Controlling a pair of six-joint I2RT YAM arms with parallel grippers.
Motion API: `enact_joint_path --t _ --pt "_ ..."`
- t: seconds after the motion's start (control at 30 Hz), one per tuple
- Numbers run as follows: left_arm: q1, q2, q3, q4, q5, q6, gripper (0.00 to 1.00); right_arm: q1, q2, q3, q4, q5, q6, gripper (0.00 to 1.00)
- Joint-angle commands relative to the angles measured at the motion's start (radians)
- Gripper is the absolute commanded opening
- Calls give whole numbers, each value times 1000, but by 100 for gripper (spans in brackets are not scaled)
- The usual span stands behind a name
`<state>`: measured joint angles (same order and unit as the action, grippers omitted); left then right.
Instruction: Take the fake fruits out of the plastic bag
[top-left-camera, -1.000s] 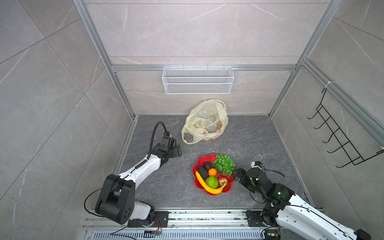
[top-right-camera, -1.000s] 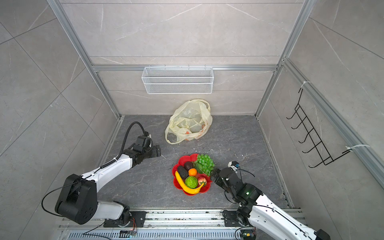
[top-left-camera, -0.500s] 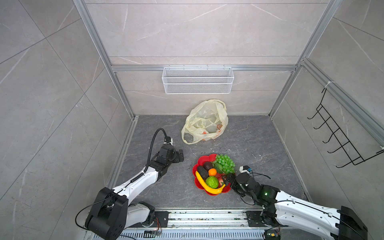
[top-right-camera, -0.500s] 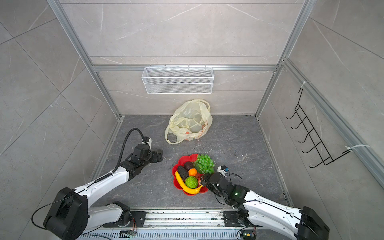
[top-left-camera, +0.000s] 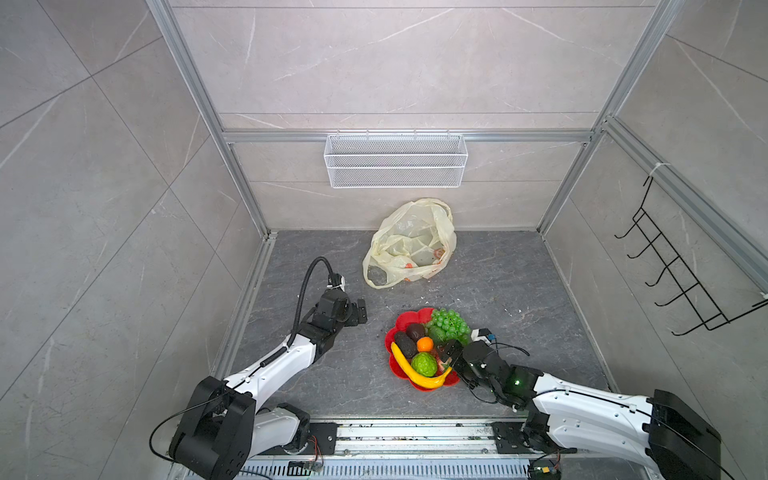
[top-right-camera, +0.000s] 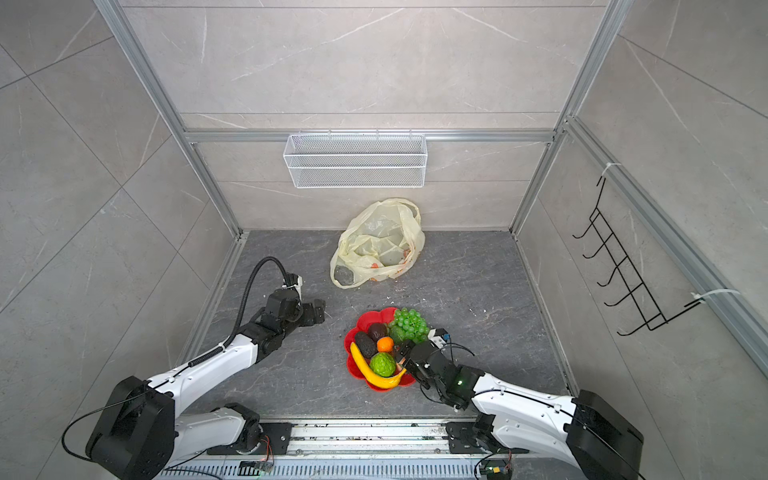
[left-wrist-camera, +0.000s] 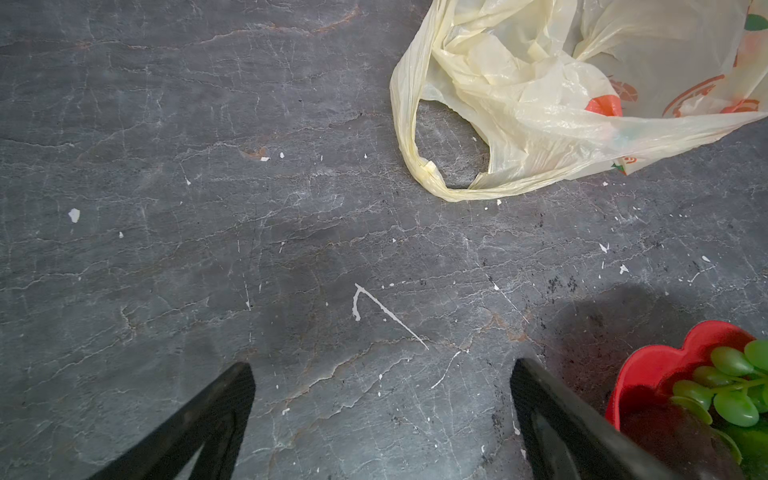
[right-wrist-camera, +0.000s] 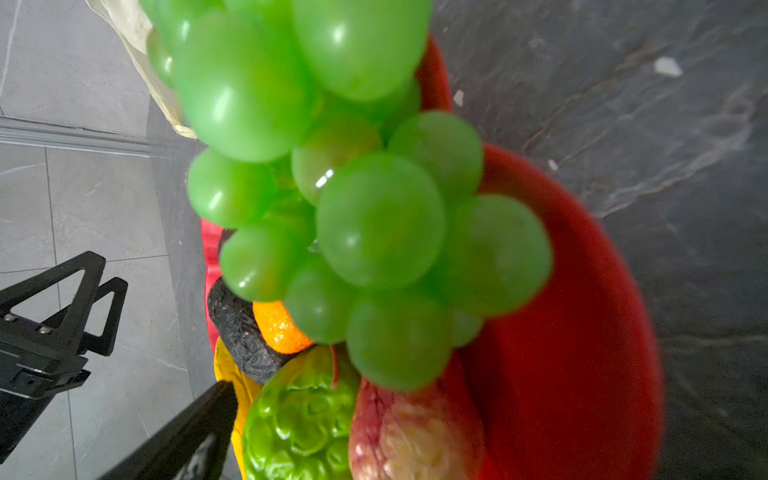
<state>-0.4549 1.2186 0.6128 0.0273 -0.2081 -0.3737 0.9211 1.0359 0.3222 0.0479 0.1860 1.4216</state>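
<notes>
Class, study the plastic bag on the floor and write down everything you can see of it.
The bag is thin, crinkly, translucent cream-yellow plastic printed with orange fruit pictures. It lies crumpled and partly upright on the dark floor, close to the back wall. One loop handle lies flat on the floor at its near end; a second loop sits at its far end. Nothing but the floor visibly touches it. No fruit bulge shows inside.
</notes>
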Motion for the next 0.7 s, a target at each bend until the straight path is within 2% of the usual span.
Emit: enact_joint_path --t 0.0,0.2,0.67 --pt "2 -12 15 14 -10 12 100 -15 52 65 57 4 -4 100" --pt "3 -11 15 11 -17 12 100 -65 206 48 254 -75 61 100" --pt "2 7 20 2 -48 6 100 -115 394 148 372 -108 44 100"
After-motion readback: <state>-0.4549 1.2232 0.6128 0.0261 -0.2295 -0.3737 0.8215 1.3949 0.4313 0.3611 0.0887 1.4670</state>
